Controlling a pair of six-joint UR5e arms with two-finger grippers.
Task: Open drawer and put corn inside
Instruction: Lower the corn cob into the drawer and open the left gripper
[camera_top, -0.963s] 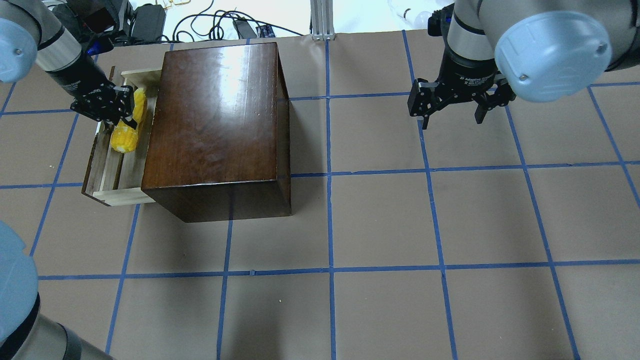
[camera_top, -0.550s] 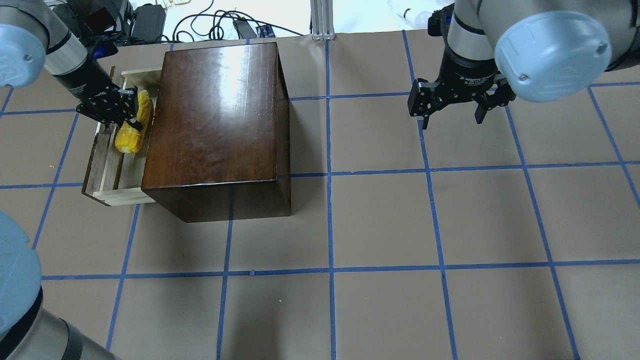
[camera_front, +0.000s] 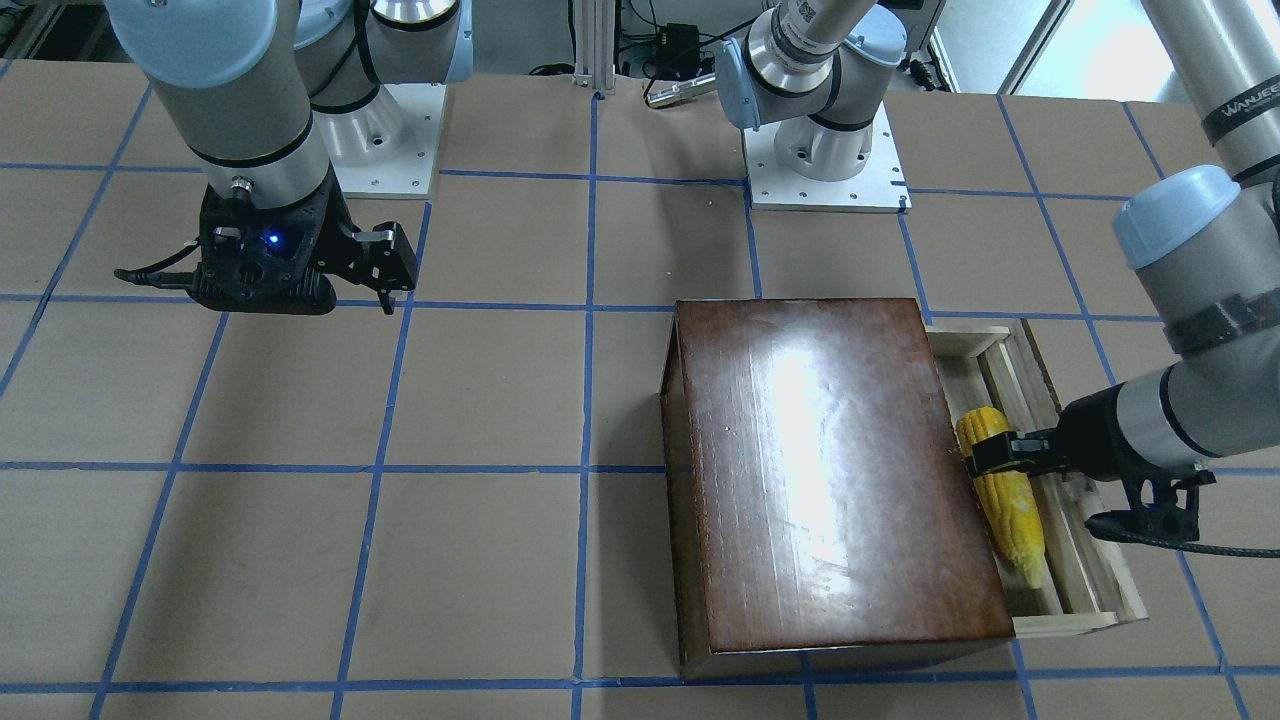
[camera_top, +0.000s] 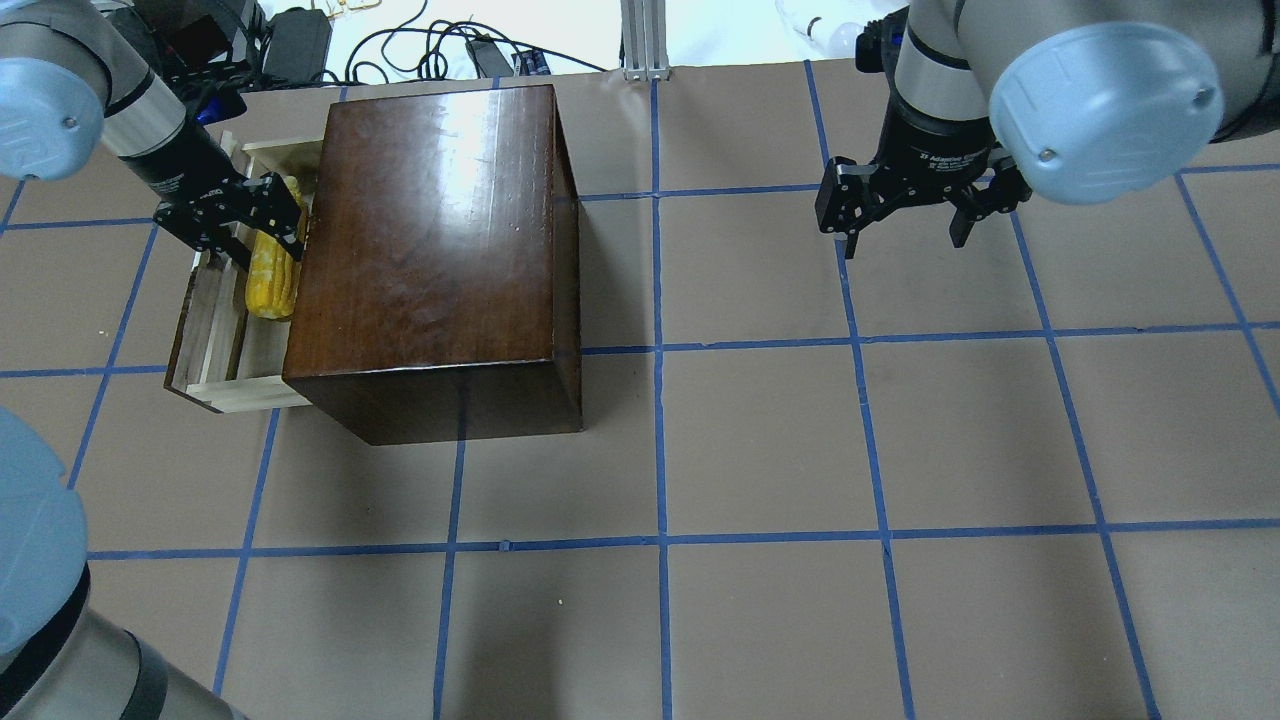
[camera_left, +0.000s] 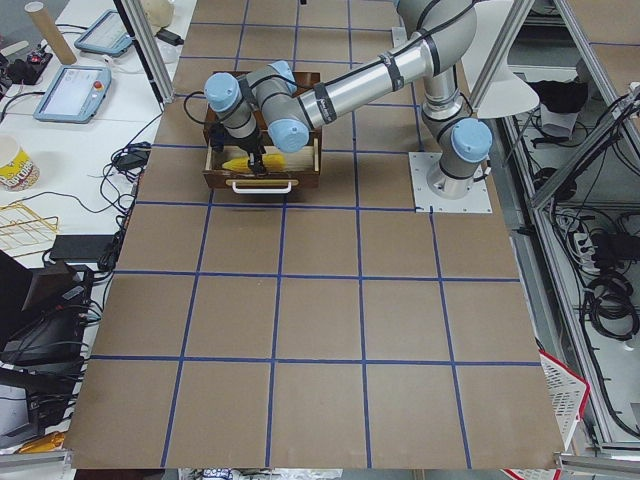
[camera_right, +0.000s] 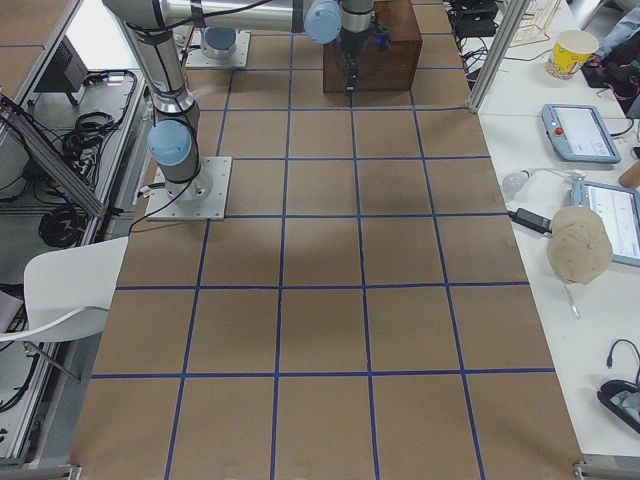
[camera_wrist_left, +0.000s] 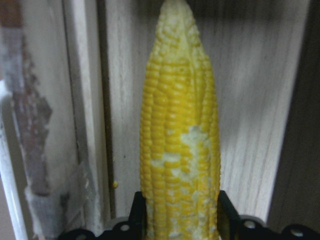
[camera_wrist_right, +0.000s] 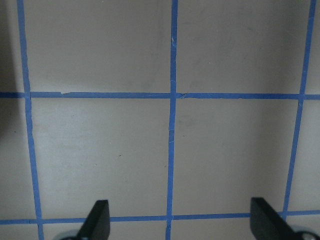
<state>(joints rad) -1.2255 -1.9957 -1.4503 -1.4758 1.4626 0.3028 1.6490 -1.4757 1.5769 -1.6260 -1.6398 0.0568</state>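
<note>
Two arms are seen over tabletop (camera_top: 760, 440). Dark box (camera_top: 430, 250) has drawer (camera_top: 245, 392) standing open. Corn (camera_top: 270, 275) is lengthwise inside it, thick end being released by left end effector (camera_front: 990, 452). Right end effector (camera_top: 905, 225) is spread wide, empty. Corn is judged light, stiff, bumpy; grip across thick end is favoured.

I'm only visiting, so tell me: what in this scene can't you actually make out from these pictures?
- Whether the corn touches the drawer floor: the left gripper partly covers it overhead, and the wrist view shows no underside.
- The drawer's inner part: hidden under the box in both top views.
- The handle: tiny, exterior left view only.
</note>
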